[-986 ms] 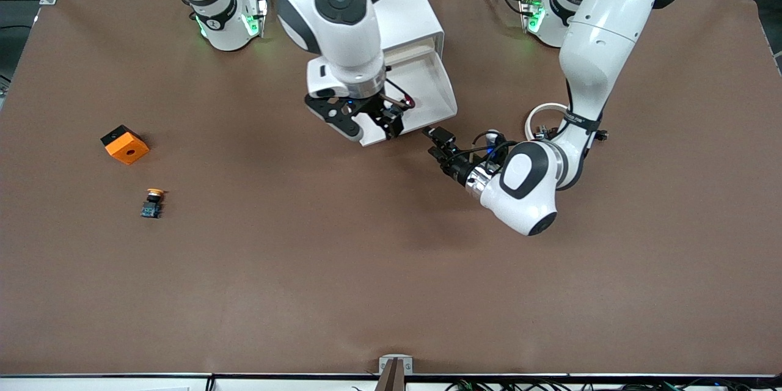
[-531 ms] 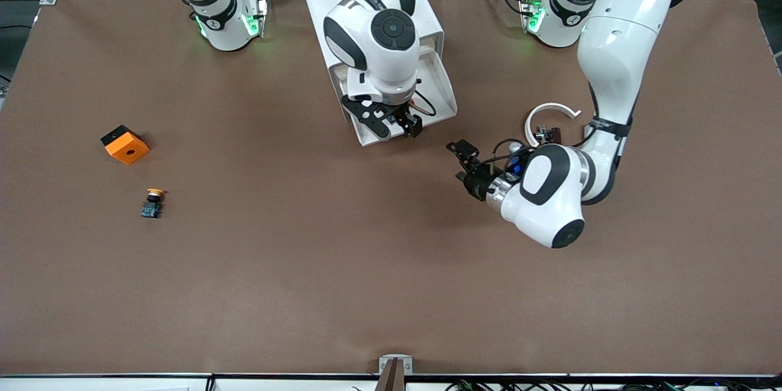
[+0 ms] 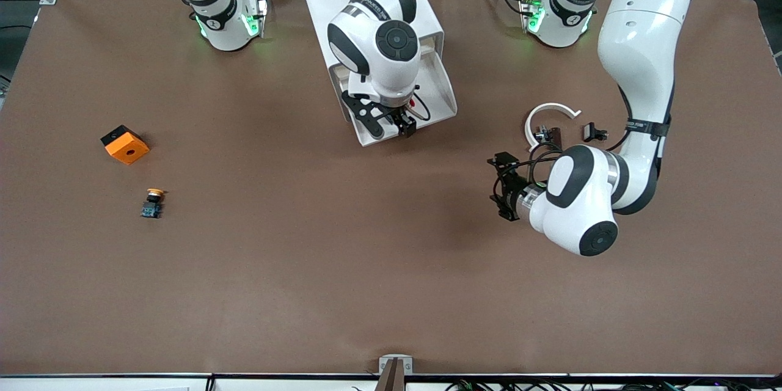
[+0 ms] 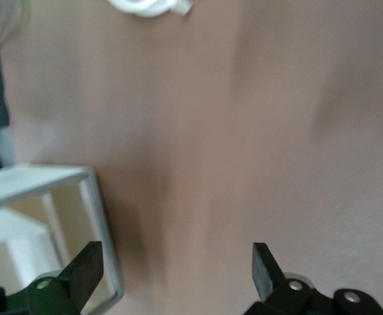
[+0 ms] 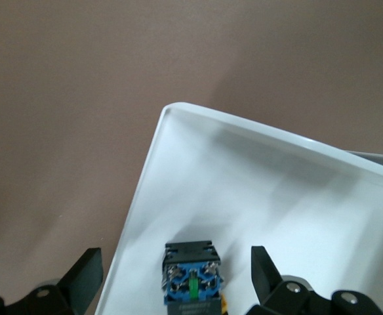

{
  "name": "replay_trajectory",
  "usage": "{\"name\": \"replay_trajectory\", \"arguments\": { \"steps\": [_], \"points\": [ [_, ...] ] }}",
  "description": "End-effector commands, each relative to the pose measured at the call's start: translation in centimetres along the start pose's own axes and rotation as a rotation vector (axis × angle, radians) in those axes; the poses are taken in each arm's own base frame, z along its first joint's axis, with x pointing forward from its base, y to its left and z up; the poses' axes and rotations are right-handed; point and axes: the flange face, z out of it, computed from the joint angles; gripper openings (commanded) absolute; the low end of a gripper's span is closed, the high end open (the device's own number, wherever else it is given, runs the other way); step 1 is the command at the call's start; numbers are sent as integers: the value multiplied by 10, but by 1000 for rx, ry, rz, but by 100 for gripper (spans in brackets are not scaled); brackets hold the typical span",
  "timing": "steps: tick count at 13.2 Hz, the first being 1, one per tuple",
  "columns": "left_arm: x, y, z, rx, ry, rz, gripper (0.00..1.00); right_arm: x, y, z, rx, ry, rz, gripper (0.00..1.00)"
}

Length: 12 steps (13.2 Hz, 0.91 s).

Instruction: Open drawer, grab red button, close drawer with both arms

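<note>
Right hand over open drawer; left hand over bare counter, at drawer's 4 o'clock.

Even overhead light falls on the brown table, bright and without glare. Soft shadows lie under both arms. The front view is sharp edge to edge. The left wrist view is smeared with motion blur; the right wrist view is clearer, softening toward its near foreground.

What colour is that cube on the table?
The cube is orange with one black side, seen best in the front view.
</note>
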Motion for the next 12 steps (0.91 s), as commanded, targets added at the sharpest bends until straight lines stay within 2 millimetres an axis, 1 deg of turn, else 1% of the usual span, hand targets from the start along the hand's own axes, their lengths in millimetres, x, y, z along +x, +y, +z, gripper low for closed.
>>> {"name": "replay_trajectory", "arguments": {
  "steps": [1,2,3,4,5,6,8,9,10,11,12],
  "points": [
    [-6,-8,-21,-97,135,141,100,-9,5,2,-3,-13,12,100],
    [-7,-12,-26,-123,195,212,100,-11,5,1,1,-13,7,100],
    [-5,-11,-27,-137,255,293,100,-13,6,1,3,-13,3,100],
    [-6,-9,-30,-156,301,398,100,-13,6,1,3,-13,-10,97],
    [-8,-13,-38,-182,328,496,100,-14,6,2,3,-12,-13,84],
    [-17,-16,-38,-187,353,598,100,-15,5,3,1,-12,-16,73],
    [-15,-15,-38,-166,399,734,100,-18,5,5,1,-11,-22,50],
    [-15,-15,-35,-152,414,773,100,-18,5,5,6,-12,-23,38],
    [-15,-15,-36,-151,426,801,100,-18,4,9,0,-10,-35,30],
    [-19,-16,-34,-148,442,840,100,-18,4,8,2,-10,-53,26],
    [-23,-17,-32,-150,461,893,100,-18,4,6,5,-11,-60,25]
  ]
}}
